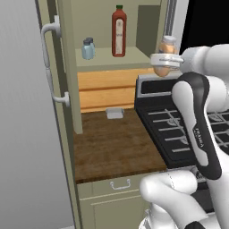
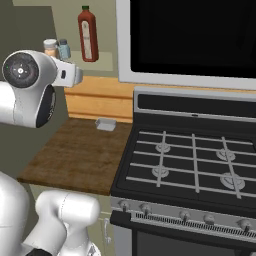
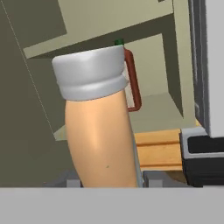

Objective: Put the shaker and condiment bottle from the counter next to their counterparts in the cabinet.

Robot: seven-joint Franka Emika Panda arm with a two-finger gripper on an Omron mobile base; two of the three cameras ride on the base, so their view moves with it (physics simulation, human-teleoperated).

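The gripper (image 1: pixel 164 59) is clamped on the condiment bottle (image 1: pixel 166 57), holding it in the air to the right of the open cabinet (image 1: pixel 71 67), roughly level with the shelf (image 1: pixel 112 59). In the hand view the bottle (image 3: pixel 100 135) stands close up between the finger tips, its orange body leaning slightly and its whitish cap (image 3: pixel 89 72) on top. Partly hidden behind that cap is the tall dark-red bottle (image 3: pixel 132 81), which stands upright on the shelf. Near it on the same shelf, to its left in the left base view, sit pale-blue shakers (image 1: pixel 88 49) with grey caps, close together; how many is hard to tell. Below the shelf, a small grey tray-like item (image 1: pixel 115 113) rests at the back of the dark wood counter (image 1: pixel 114 147). The stove (image 2: pixel 190 165) adjoins the counter on the right. The cabinet door (image 1: pixel 31 116) stands swung open at the left, with its grey bar handle (image 1: pixel 50 62) facing away from the shelf.
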